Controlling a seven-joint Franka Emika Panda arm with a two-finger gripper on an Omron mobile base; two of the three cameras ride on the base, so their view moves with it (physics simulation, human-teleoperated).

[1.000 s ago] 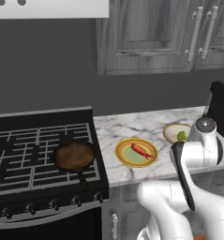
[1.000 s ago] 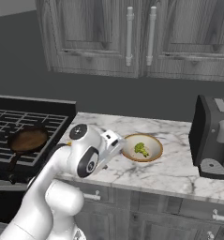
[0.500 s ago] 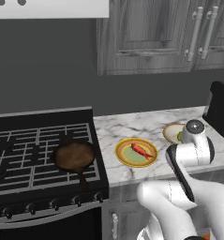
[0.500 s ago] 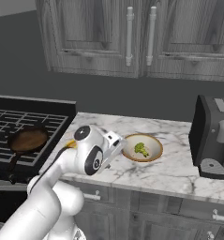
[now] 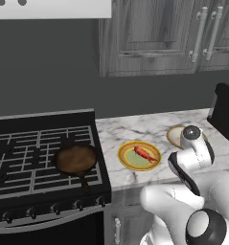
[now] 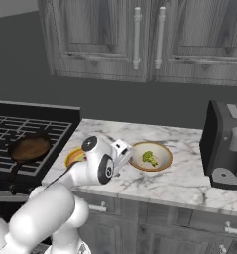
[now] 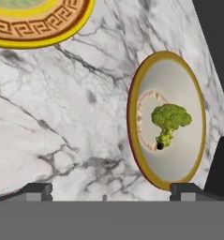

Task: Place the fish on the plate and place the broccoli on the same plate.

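marble counter (image 6: 189, 181) is carrying everything here: the fish (image 5: 144, 153) is already lying on the plate (image 5: 126, 162) beside the stove, while the broccoli (image 7: 169, 120) is sitting in the tan bowl (image 7: 134, 136). the gripper (image 7: 111, 190) is hovering with fingers spread wide and empty; in the hand view the broccoli is lying ahead and off toward the right fingertip, its stem pointing back at the hand.

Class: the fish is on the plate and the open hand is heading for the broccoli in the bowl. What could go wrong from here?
1. The broccoli sits inside the bowl; a finger could catch the rim and tip or push the bowl.
2. The plate already holds the fish, so setting the broccoli down may knock it off.
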